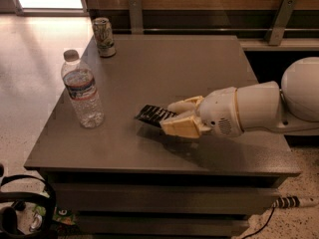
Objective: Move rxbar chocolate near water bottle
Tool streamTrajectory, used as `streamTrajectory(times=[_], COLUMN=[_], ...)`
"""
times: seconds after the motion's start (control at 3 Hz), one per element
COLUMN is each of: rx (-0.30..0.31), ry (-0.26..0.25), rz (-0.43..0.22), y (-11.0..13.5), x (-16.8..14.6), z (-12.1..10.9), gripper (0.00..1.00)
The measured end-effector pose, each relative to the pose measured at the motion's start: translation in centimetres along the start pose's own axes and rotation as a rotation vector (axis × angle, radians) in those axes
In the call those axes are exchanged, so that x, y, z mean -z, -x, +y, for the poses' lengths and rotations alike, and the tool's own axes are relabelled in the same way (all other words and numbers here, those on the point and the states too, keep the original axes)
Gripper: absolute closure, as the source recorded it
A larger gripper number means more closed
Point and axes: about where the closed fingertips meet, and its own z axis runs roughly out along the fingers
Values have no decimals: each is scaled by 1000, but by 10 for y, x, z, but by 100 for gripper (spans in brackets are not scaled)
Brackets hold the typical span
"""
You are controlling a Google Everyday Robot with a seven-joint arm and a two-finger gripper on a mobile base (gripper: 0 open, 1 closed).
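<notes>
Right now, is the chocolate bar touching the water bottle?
No, the gripper holds the chocolate bar over the table, apart from the water bottle.

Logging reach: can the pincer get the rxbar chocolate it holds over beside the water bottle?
Probably yes: the pincer grips the rxbar chocolate above the table, and nothing lies between it and the water bottle.

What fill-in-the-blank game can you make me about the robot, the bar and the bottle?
The gripper, over the table, is shut on the bar, whose wrapper is ____.
The bottle stands ____ than the can.
In the picture, the bar is to the ____ of the bottle, not touching it.
Missing words: black; taller; right.
</notes>
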Motion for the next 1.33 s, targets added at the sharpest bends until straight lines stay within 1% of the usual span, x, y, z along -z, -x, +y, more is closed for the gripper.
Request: streamTrajectory(times=[0.33,0.67,1.33], rx=[29,39,46], ry=[-18,-26,-22], rz=[-12,-12,-8], y=[-11,-13,-9], x=[-24,-30,-31], z=[12,15,18], gripper=[100,91,43])
